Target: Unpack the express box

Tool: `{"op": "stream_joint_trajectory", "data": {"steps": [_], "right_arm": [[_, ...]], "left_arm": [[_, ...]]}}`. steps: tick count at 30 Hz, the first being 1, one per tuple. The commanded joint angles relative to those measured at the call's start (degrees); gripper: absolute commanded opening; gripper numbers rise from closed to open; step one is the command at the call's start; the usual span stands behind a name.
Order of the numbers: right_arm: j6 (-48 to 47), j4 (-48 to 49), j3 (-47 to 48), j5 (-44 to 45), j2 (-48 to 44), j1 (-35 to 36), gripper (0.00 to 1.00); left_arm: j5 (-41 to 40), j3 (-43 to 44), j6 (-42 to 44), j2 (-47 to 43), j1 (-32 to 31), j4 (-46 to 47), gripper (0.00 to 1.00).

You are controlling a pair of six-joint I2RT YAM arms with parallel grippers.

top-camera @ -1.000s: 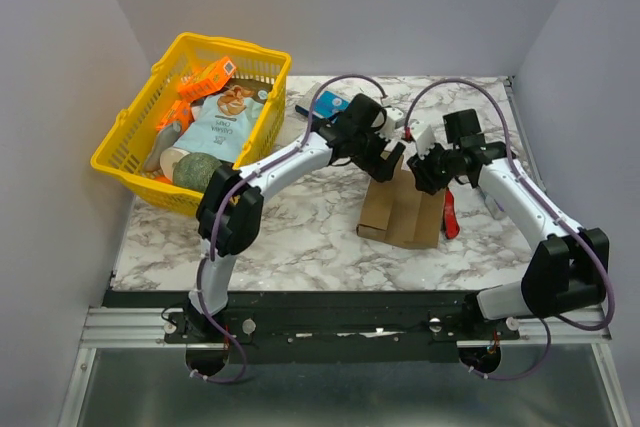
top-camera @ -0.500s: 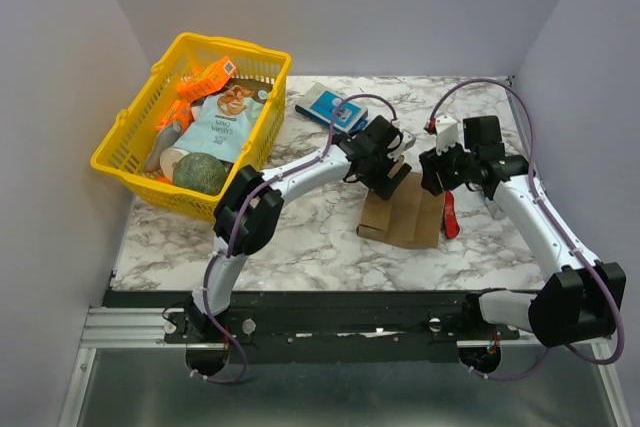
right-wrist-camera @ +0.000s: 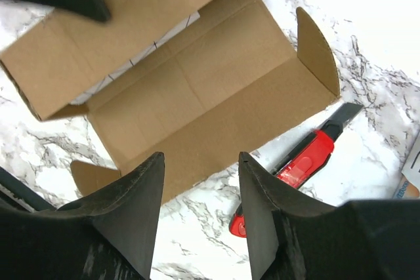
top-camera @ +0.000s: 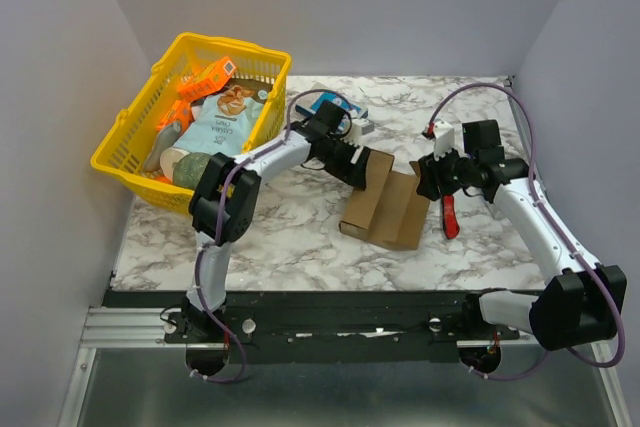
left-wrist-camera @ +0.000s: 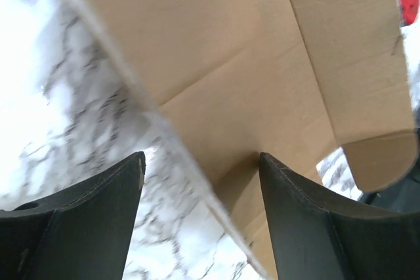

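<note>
The express box [top-camera: 385,205] lies open at the table's middle, brown flaps spread. It fills the left wrist view [left-wrist-camera: 262,63] and the right wrist view [right-wrist-camera: 197,96], where a white sheet [right-wrist-camera: 138,57] shows inside it. My left gripper [top-camera: 358,169] is at the box's far left corner. In its own view the gripper [left-wrist-camera: 200,181] is open, one finger inside and one outside a box wall. My right gripper [top-camera: 425,179] is open and empty above the box's right edge. In its own view this gripper [right-wrist-camera: 200,181] hangs over the open box.
A red utility knife [top-camera: 448,215] lies right of the box and shows in the right wrist view [right-wrist-camera: 302,168]. A yellow basket [top-camera: 120,162] full of goods stands at the far left. A small blue-and-white box [top-camera: 330,105] lies behind the left arm.
My left gripper has moved left, and the box has slid and turned left with it. The right gripper rose and drew back a second ago, then stayed.
</note>
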Motion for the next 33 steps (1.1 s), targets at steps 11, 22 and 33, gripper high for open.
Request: {"op": "stream_joint_trajectory", "data": {"steps": [11, 22, 33], "right_arm": [[-1.64, -5.00, 4.47, -2.02, 2.54, 0.21, 0.53], [-4.37, -3.34, 7.89, 0.62, 6.23, 0.21, 0.53], [-10.97, 2.02, 11.49, -5.43, 14.13, 0.30, 0.49]], "left_arm": [[27.58, 2.65, 2.14, 10.12, 9.84, 0.95, 0.70], [11.04, 1.78, 7.43, 11.02, 13.87, -5.57, 0.58], [3.14, 9.06, 17.71, 14.35, 15.55, -17.43, 0.53]]}}
